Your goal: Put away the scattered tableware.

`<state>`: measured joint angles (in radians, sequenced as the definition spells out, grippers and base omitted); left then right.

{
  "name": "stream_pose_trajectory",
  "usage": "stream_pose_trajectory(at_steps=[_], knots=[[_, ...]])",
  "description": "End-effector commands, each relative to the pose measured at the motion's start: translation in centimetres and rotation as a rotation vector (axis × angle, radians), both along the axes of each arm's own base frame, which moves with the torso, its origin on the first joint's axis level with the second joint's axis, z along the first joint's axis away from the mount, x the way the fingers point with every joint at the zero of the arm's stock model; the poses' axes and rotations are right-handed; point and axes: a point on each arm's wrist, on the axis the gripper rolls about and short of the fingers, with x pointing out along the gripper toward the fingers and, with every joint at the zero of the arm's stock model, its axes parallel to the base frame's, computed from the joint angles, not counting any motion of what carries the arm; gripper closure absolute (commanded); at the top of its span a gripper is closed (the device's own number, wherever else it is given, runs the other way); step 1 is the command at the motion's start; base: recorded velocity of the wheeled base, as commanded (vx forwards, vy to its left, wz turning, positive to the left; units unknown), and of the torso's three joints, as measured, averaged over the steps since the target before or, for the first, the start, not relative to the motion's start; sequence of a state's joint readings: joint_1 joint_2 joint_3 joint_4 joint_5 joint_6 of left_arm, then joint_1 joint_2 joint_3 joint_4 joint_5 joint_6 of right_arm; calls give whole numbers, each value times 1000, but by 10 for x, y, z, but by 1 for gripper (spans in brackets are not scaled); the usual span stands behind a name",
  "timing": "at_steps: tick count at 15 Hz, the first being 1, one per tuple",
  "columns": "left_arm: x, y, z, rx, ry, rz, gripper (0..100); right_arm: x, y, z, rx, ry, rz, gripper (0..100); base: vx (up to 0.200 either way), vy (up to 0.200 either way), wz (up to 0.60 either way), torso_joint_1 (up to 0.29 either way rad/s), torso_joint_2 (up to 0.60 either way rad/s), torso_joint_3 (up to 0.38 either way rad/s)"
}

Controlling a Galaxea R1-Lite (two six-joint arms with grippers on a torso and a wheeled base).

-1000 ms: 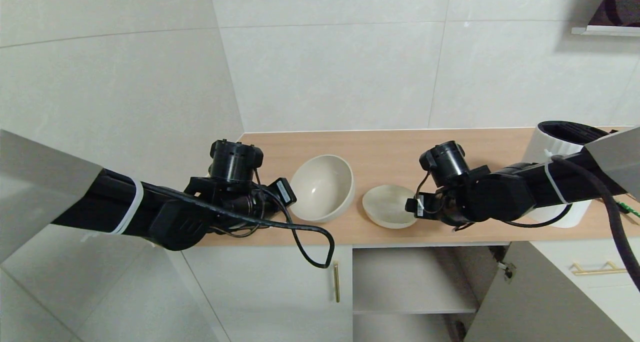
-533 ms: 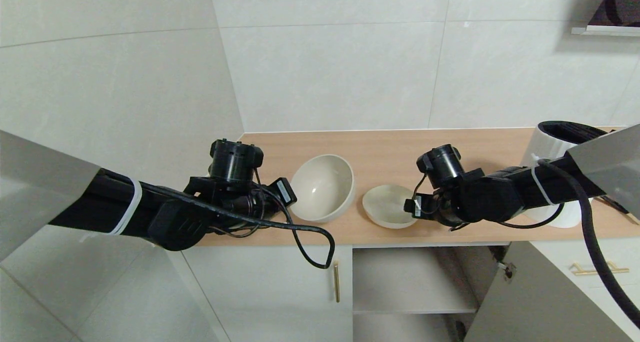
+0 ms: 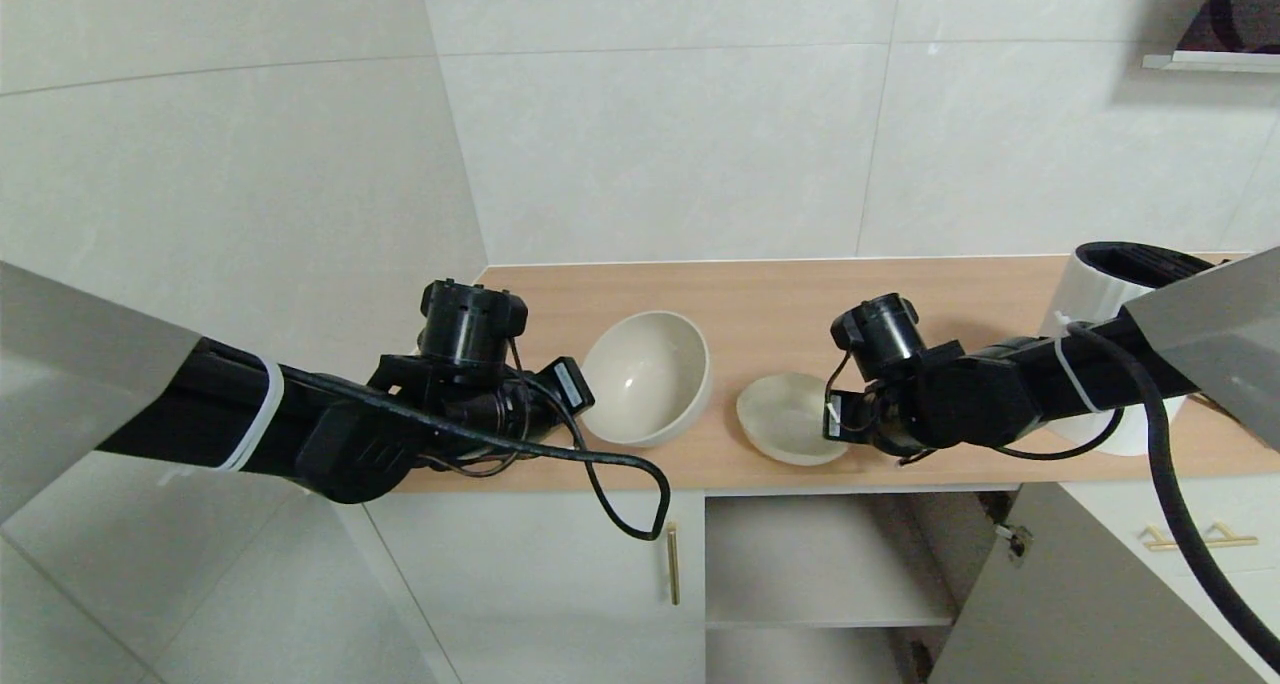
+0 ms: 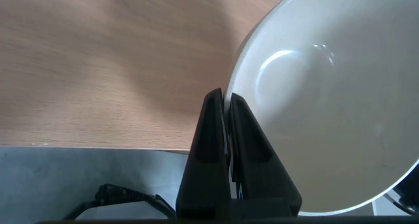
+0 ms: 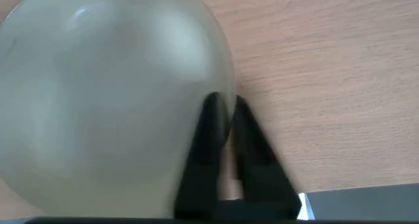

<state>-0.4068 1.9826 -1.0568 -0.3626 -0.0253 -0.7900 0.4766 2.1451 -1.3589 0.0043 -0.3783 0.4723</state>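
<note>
Big bowl (image 3: 648, 374) left of small bowl (image 3: 790, 419) on counter (image 3: 780, 304), canister (image 3: 1095, 294) far rt, open cabinet (image 3: 810, 564) below.

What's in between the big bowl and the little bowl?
Just bare wooden counter. In the head view a narrow strip of it separates the big bowl from the little bowl, and they do not touch.

No writing, number or sign can be read here. The large bowl (image 3: 645, 374), the small bowl (image 3: 785, 419), the white container (image 3: 1090, 286) at far right and the wooden desk (image 3: 780, 299) all show plain surfaces.
</note>
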Motion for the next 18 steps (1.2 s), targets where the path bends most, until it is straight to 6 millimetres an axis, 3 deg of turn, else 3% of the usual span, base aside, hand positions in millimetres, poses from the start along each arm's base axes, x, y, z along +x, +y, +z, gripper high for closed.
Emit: stream_pose_trajectory(at_steps=[1,6,10,11,14,18], knots=[[0,0,1,0,-2,-1,100,-1,0,1,0,1,-1,100,0,0,0,0,0,0],[-4,2,4,0,-5,-2,100,-5,-2,11,30,-15,-11,100,0,0,0,0,0,0],[-27,12,6,48,-3,-28,100,-23,-12,32,54,-33,0,100,0,0,0,0,0,0],[-45,21,9,95,-15,-55,100,-47,-22,60,145,-43,88,100,0,0,0,0,0,0],[-68,31,29,107,-77,-74,100,-91,-42,90,215,20,188,100,0,0,0,0,0,0],[-90,42,24,226,-101,-147,100,-124,-61,90,248,95,231,100,0,0,0,0,0,0]])
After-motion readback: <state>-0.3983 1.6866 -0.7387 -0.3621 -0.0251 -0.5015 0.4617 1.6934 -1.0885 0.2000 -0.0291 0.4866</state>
